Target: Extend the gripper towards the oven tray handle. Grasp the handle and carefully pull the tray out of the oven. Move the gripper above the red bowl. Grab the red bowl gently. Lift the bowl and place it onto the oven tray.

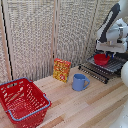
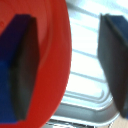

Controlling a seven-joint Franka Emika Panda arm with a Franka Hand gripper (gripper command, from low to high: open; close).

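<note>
End effector (image 2: 67, 62) fingers stand apart on either side of the red bowl's (image 2: 47, 55) rim: one blue-tipped pad (image 2: 20, 67) sits against the inside of the bowl, the other pad (image 2: 114, 60) is outside the wall with a gap between, silver metal showing beneath. Whether the bowl is pinched or already let go cannot be told from the wrist view; the jaws are only slightly open. In the exterior view the end effector (image 1: 103, 54) hangs right over the red bowl (image 1: 101, 59), which sits on or just above the tray (image 1: 102, 70), pulled out at the exterior view's right; the oven itself is mostly hidden behind the white arm (image 1: 114, 30).

The step appears to be setting the bowl down. To do it well, I judge, the bowl should rest flat on the tray before the fingers part fully, then the arm should rise straight up so no pad catches the rim and tips it. On the bench (image 1: 80, 107) stand a blue mug (image 1: 79, 82), a yellow box (image 1: 62, 70) and a red basket (image 1: 22, 102), all well apart from the tray.
</note>
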